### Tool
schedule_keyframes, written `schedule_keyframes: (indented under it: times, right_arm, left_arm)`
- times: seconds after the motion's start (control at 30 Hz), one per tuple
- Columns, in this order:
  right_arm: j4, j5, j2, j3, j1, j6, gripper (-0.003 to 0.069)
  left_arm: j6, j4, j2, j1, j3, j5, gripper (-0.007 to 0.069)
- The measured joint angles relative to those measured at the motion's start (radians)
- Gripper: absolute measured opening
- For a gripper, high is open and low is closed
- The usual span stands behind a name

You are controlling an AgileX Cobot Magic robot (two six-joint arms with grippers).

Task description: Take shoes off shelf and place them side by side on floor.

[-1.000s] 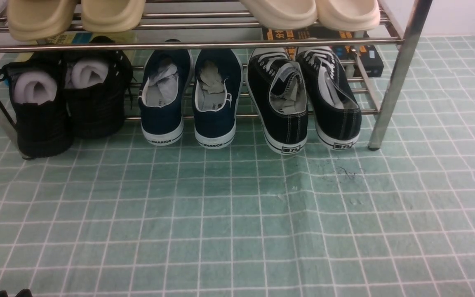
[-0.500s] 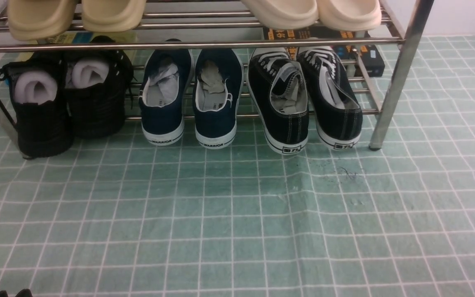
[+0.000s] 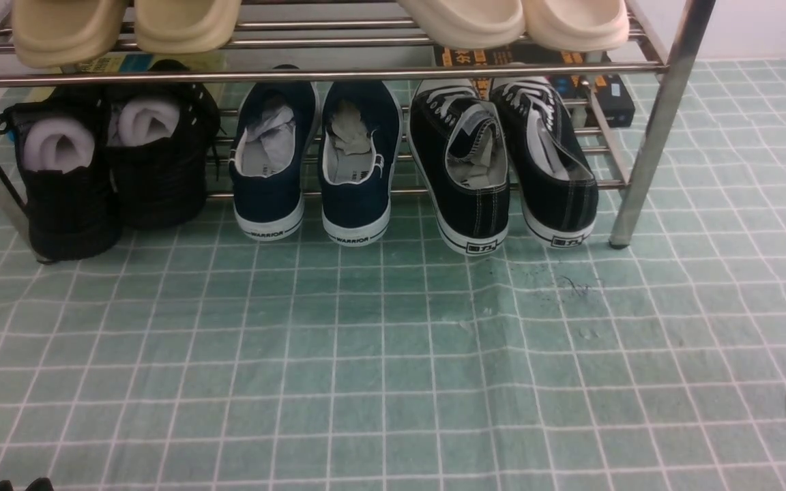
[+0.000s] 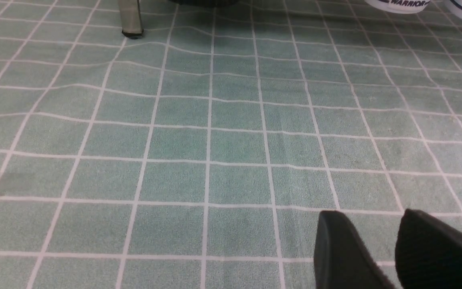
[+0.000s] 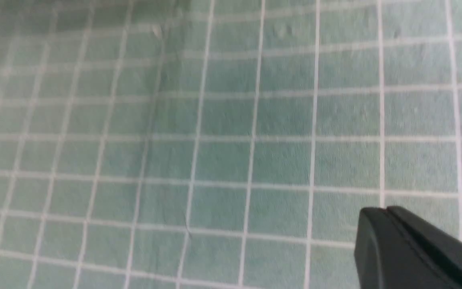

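Left jaws apart, right jaws together, both cropped; shoes (image 3: 464, 204) toes behind shelf (image 3: 311, 71).

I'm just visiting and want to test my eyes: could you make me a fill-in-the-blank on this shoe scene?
The black sneakers stand on the shelf's ____ tier.
The navy pair beside them reads ____.
The right gripper is ____, holding nothing.
Missing: lower; WARRIOR; shut.
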Motion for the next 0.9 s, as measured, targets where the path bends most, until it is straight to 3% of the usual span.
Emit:
schedule_keyframes:
  times: [0.13,0.3,0.47,0.6,0.67,0.9]
  right_arm:
    - [0.041,0.128,0.238,-0.159,0.0,-0.11,0.0001]
    - [0.201,0.275,0.487,-0.393,0.025,-0.282,0.0003]
    - [0.233,0.327,0.603,-0.566,0.077,-0.296,0.0003]
    - [0.145,0.349,0.683,-0.753,0.132,-0.205,0.0005]
    - [0.038,0.337,0.731,-0.859,0.161,-0.137,0.0006]
    - [-0.15,0.255,0.879,-1.067,0.193,-0.061,0.006]
  left_arm:
    - [0.0,0.0,0.0,0.0,0.0,0.0,0.0243]
    - [0.0,0.0,0.0,0.0,0.0,0.0,0.0243]
    - [0.0,0.0,0.0,0.0,0.0,0.0,0.0243]
    - [0.0,0.0,0.0,0.0,0.0,0.0,0.0243]
    - [0.0,0.0,0.0,0.0,0.0,0.0,0.0243]
    - [0.0,0.0,0.0,0.0,0.0,0.0,0.0243]
